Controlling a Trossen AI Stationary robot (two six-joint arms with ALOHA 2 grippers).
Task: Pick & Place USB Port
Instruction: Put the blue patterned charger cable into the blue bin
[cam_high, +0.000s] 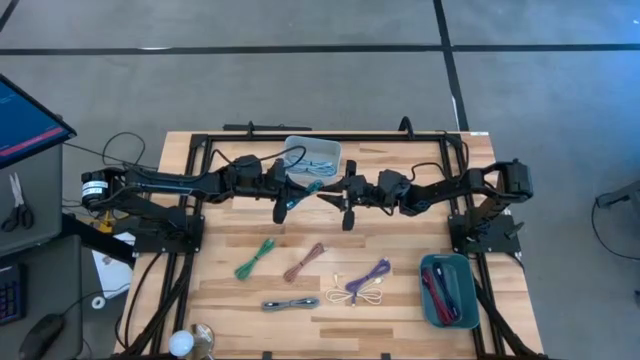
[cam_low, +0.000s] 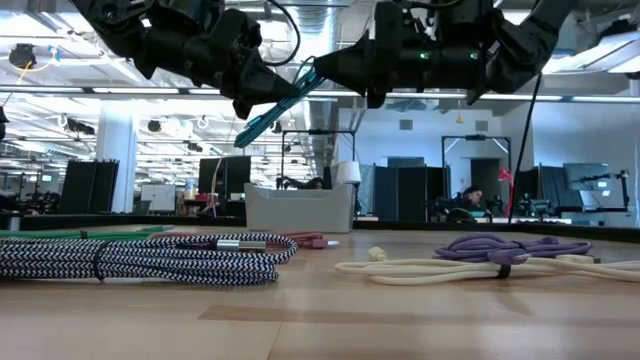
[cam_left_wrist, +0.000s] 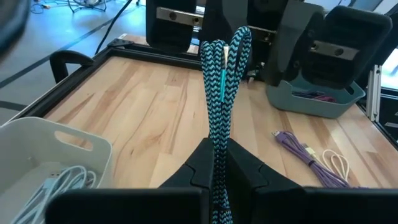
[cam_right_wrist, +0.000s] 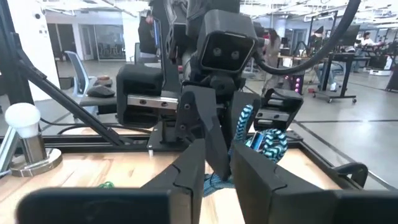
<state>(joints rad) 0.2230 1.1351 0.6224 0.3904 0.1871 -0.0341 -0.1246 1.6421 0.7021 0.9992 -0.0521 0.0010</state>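
The step in hand looks like a mid-air handover above the table's middle: the left gripper (cam_high: 287, 203) is clamped on the teal cable (cam_left_wrist: 221, 93), a black-and-teal braided USB lead folded into a loop, which rises from between its fingers toward the other arm. Just behind and beside this gripper sits the white bin (cam_high: 313, 160), already holding pale cables. Facing it, tip to tip, the right gripper (cam_high: 347, 207) has its fingers (cam_right_wrist: 196, 162) a little apart, with the cable's far end beside one of them, not between them; they do not grip it yet. Next, I judge, the right fingers must close firmly before the left lets go, or the limp, slippery braid could sag and drop. The teal tray (cam_high: 448, 290) lies well apart, beyond the right arm.
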